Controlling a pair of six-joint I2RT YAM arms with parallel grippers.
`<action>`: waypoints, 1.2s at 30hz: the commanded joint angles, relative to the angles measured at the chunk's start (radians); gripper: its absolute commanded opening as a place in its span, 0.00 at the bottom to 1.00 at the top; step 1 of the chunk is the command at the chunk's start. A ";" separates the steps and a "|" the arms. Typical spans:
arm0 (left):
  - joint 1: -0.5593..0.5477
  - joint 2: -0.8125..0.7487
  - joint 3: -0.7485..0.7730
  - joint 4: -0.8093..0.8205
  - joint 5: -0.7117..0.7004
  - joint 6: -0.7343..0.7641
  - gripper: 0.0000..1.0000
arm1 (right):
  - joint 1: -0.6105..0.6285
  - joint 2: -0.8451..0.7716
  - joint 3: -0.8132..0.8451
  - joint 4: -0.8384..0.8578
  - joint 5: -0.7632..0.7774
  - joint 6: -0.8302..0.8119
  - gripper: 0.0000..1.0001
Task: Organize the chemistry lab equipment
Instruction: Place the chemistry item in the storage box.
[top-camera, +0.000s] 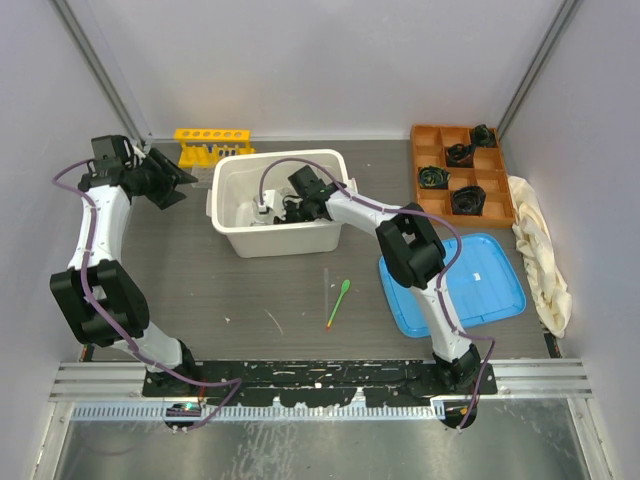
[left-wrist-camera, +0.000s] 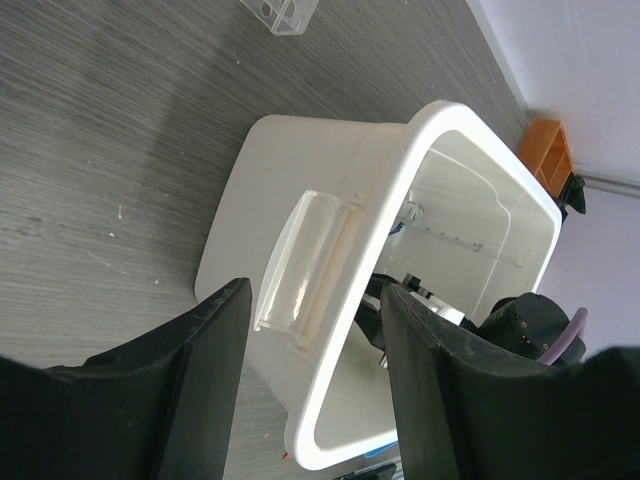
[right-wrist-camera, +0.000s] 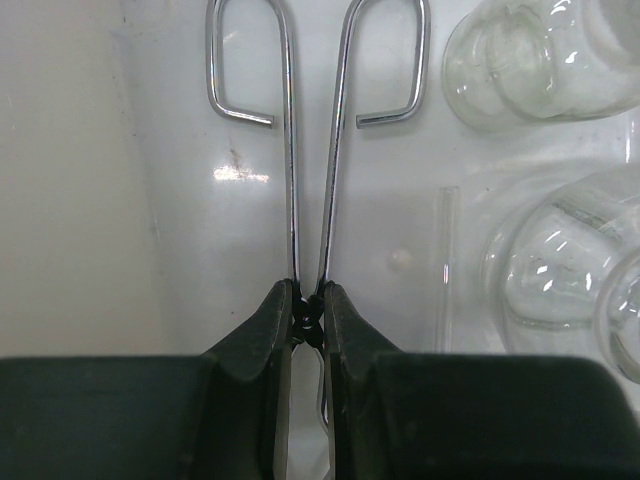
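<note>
Right gripper (right-wrist-camera: 307, 318) is clamped on the tongs (right-wrist-camera: 310, 150) in the bin (top-camera: 280, 157). Left gripper (top-camera: 172, 186), upper left, jaws apart.

We found no text, brand or number that we could read. A white sticker (top-camera: 478, 275) on the blue tray (top-camera: 495, 298) was too small to make out, and the blue scale marks on the cylinder (left-wrist-camera: 455, 233) in the white bin (left-wrist-camera: 300, 165) were blurred.

The left arm (top-camera: 95, 230) folds up from its near base toward the far left, the left gripper (left-wrist-camera: 315, 290) parted and empty, while the right arm (top-camera: 420, 270) stretches far and leftward, the right gripper (right-wrist-camera: 307, 305) pinched on the metal tongs (right-wrist-camera: 290, 150).
</note>
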 joint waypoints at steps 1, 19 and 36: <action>0.005 -0.013 0.001 0.009 0.035 0.017 0.57 | -0.005 -0.007 -0.001 0.043 -0.014 0.010 0.01; 0.006 -0.011 0.002 0.011 0.041 0.011 0.56 | -0.005 -0.011 -0.022 0.055 -0.014 0.026 0.16; 0.004 -0.004 0.003 0.028 0.064 -0.010 0.56 | -0.016 -0.128 0.014 0.053 -0.010 0.057 0.42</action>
